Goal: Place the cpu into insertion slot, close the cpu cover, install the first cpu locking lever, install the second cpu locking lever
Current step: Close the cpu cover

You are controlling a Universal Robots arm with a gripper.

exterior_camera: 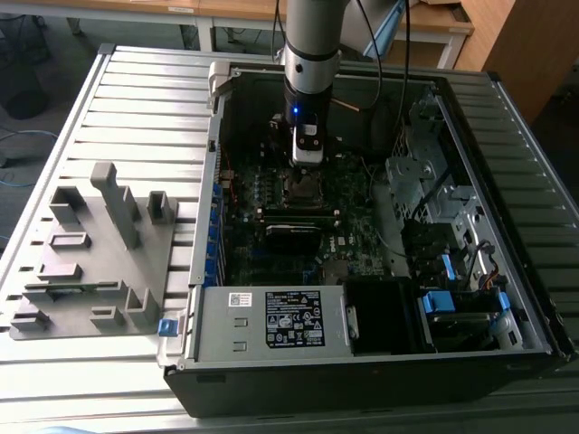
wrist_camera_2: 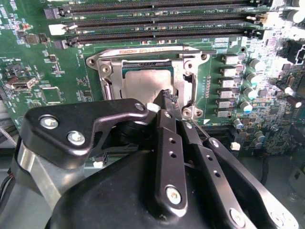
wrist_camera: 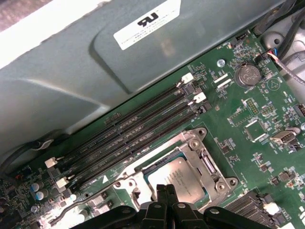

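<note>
The cpu (wrist_camera_2: 143,82) (wrist_camera: 180,175) lies in the insertion slot (wrist_camera_2: 102,71) (wrist_camera: 125,184), its silver-tan face showing through the cut-out. The cpu cover (wrist_camera_2: 184,71) (wrist_camera: 204,160) lies flat around it as a silvery frame. A thin metal locking lever (wrist_camera_2: 147,49) runs along the socket edge beside the memory slots. My gripper (wrist_camera_2: 167,99) (wrist_camera: 167,190) hangs just over one edge of the chip, fingers pressed together with nothing seen between them. In the exterior view the gripper (exterior_camera: 308,161) points down into the open computer case above the socket (exterior_camera: 301,187).
Long black memory slots (wrist_camera_2: 162,21) (wrist_camera: 133,129) lie beside the socket. The case wall (wrist_camera: 71,71) rises close behind them. A power supply box (exterior_camera: 271,316) and drive cages (exterior_camera: 425,172) crowd the case. A grey fixture tray (exterior_camera: 90,244) sits at the exterior view's left.
</note>
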